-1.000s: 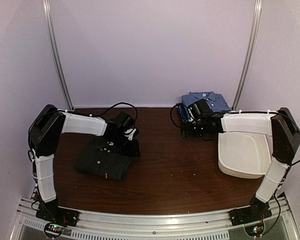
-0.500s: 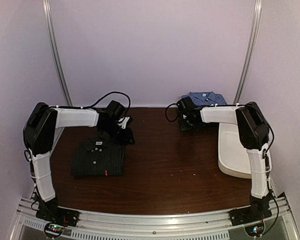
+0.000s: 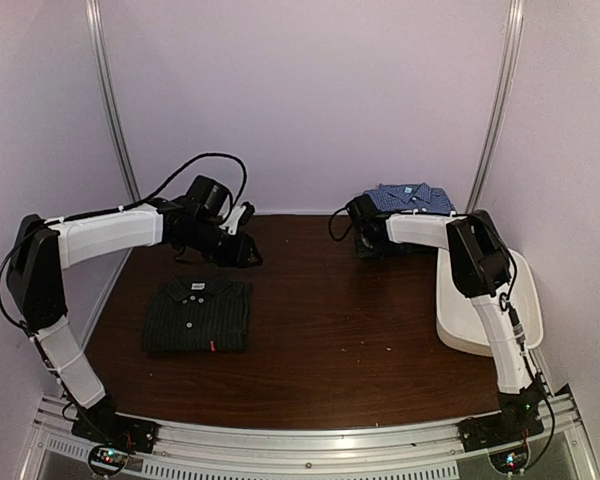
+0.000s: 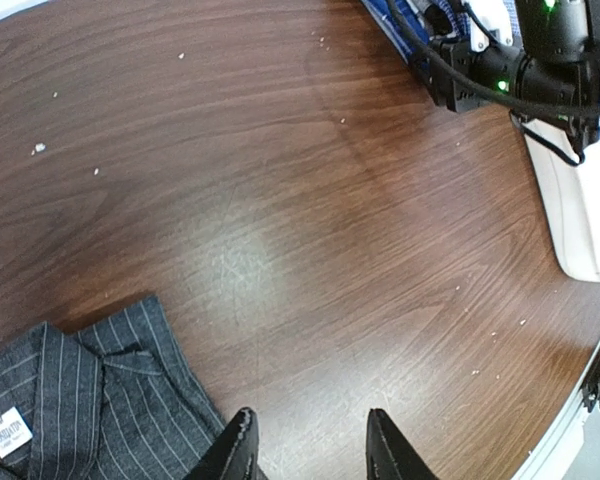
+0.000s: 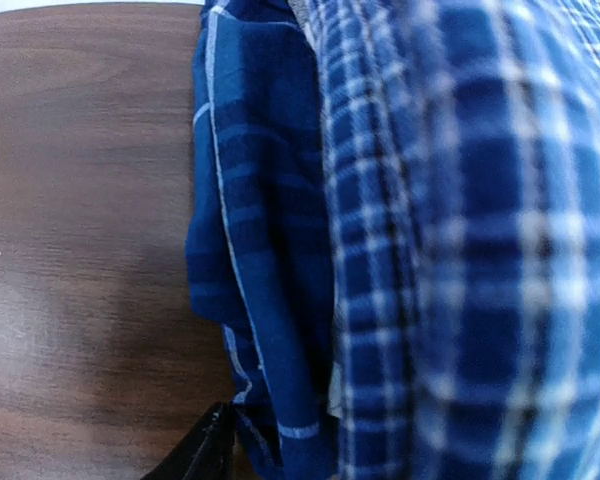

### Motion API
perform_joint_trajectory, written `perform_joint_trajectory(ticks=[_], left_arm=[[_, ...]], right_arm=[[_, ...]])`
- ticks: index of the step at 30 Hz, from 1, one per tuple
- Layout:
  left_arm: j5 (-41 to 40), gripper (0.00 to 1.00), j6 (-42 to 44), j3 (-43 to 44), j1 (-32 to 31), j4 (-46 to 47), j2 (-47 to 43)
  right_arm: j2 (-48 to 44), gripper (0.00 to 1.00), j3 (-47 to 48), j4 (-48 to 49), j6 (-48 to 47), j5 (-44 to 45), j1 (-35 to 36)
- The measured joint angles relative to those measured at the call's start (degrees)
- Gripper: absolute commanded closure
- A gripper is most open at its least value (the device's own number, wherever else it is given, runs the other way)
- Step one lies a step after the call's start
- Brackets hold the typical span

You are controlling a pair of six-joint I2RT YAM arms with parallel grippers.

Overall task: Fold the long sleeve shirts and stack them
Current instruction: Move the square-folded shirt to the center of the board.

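The left tool (image 4: 310,455) is open: its two dark fingers (image 4: 238,452) stand apart and nothing is between them. It hangs above the bare table (image 4: 280,200), not touching any cloth. Just beside it, on the side of the left arm, lies the dark charcoal shirt (image 4: 90,400) with fine pinstripes. The shirt is folded flat, its collar and a small white label are turned up. In the top view this shirt (image 3: 197,315) is on the left half of the table, nearer to the arm bases than the left tool (image 3: 242,250).

The right tool (image 3: 363,238) is at the far edge of the table, against the left side of the blue checked shirt (image 3: 412,198). Its wrist camera shows only one dark finger (image 5: 208,450), so I cannot tell if this tool is open or closed. The checked shirt (image 5: 460,250) fills most of that view. At its edge hangs a darker blue cloth (image 5: 260,250) with thin pale lines, perhaps another shirt in the same pile. The white tub (image 3: 480,320) stands on the right side of the table, near this pile.
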Motion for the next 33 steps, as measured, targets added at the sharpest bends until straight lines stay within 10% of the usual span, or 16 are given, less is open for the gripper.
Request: perform_joint_trajectory(ticks=[10, 33], left_arm=[[-3.32, 0.62, -1.62, -9.70, 0.02, 0.07, -4.96], [-21.46, 0.62, -15.74, -26.14, 1.66, -0.33, -26.95]], right_arm=[[3.02, 1.00, 2.80, -1.18, -2.12, 1.40, -0.02], [-7.04, 1.00, -6.34, -3.23, 5.29, -16.04, 13.38]])
